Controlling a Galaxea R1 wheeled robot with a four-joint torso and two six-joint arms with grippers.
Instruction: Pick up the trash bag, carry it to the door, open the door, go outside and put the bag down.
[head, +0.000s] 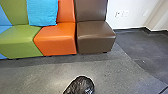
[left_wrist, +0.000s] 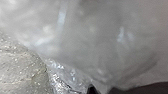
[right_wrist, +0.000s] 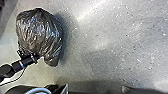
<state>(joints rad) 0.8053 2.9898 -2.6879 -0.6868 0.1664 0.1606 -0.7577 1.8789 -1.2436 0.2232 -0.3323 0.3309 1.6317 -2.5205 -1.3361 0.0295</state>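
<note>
The black trash bag (head: 81, 86) shows at the bottom edge of the head view, in front of the seats. Seen from the right wrist, the bag (right_wrist: 40, 31) is full and rounded, and my left gripper (right_wrist: 37, 58) is shut on its gathered end. Shiny plastic of the bag (left_wrist: 82, 37) lies very close to the left wrist camera. Whether the bag touches the floor is unclear. Dark parts of the robot run along the bottom of the right wrist view; the state of my right gripper cannot be made out.
A row of green (head: 20, 37), orange (head: 56, 38) and brown (head: 96, 37) seats stands ahead, with a blue cloth (head: 42, 12) over the backrests. To the right is a white wall (head: 130, 6) with a dark base strip. Grey floor (head: 120, 75) stretches before the seats.
</note>
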